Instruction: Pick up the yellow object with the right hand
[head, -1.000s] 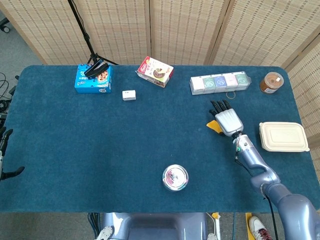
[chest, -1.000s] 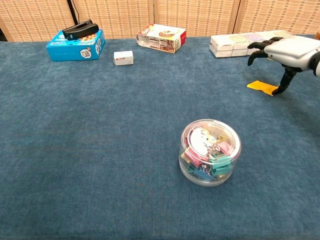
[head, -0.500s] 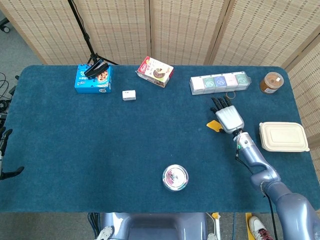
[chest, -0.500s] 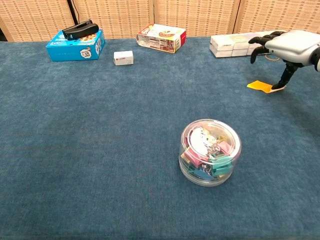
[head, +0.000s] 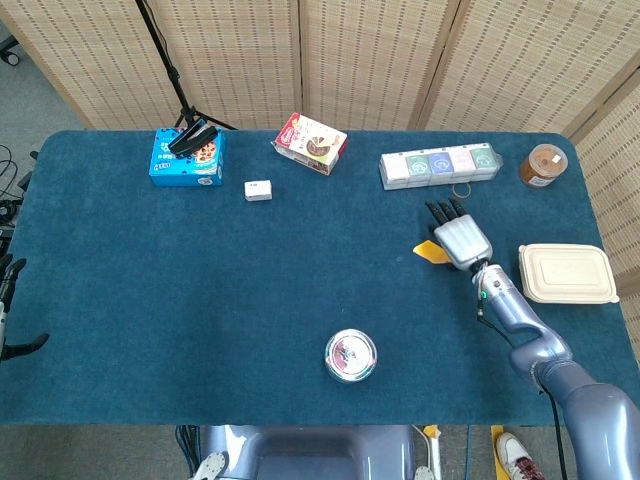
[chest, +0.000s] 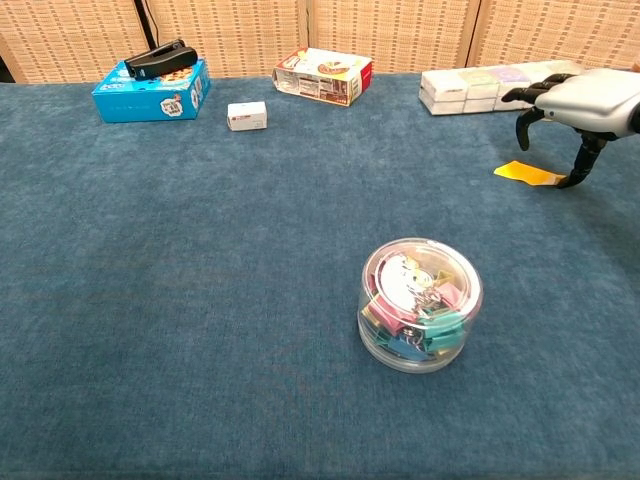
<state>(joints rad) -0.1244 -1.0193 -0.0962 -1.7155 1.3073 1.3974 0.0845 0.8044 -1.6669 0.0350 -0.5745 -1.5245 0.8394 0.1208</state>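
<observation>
The yellow object (head: 432, 251) is a small flat piece lying on the blue table, right of centre; the chest view shows the yellow object (chest: 525, 172) thin and flat on the cloth. My right hand (head: 461, 238) hovers palm down just to its right. In the chest view the right hand (chest: 588, 98) has its fingers (chest: 524, 93) curled downward and apart, and its thumb tip reaches the table at the piece's right end. Nothing is held. Only dark slivers at the table's left edge show of my left hand (head: 8, 285).
A round clear tub of clips (chest: 421, 303) stands at the front middle. A row of pastel boxes (head: 440, 165) lies behind the right hand, a brown jar (head: 543, 165) at the back right, a beige lidded container (head: 566, 273) to the right. Blue box (head: 187, 157), small white box (head: 258, 190) and snack box (head: 311, 142) sit at the back.
My right hand has drifted slightly to the right; its thumb tip has slid from over the yellow piece to its right end. The piece has not moved.
</observation>
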